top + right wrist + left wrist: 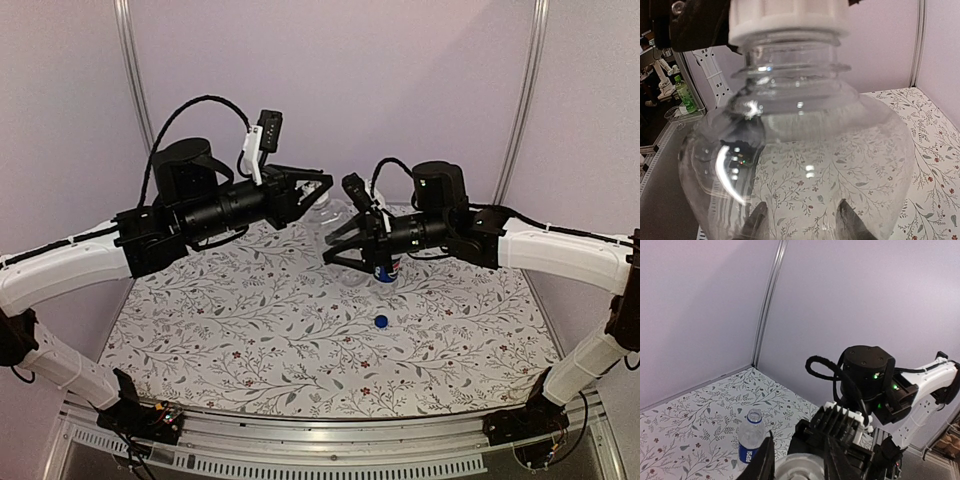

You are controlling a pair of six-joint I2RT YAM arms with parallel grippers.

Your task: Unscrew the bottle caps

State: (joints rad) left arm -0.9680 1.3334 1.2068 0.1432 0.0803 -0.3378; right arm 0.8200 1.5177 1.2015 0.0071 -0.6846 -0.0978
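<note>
The plain clear bottle (pixel 329 211) hangs upright in the air between my two grippers and fills the right wrist view (pixel 800 150). Its white cap (pixel 790 20) is on the neck. My left gripper (pixel 318 190) is shut on that cap, which shows between its fingers in the left wrist view (pixel 800 471). My right gripper (pixel 335 243) is shut on the bottle's lower body, and its fingers (pixel 757 222) show through the plastic. The Pepsi bottle (pixel 386 270) stands on the table with its neck open (pixel 751 440). The blue cap (pixel 381 321) lies on the table in front of it.
The floral tablecloth (pixel 250 330) covers the table. Lilac walls with aluminium posts (pixel 130 60) close the back and sides. A metal rail (pixel 320 440) runs along the near edge. My right arm's wrist (pixel 867 375) is close in front of the left gripper.
</note>
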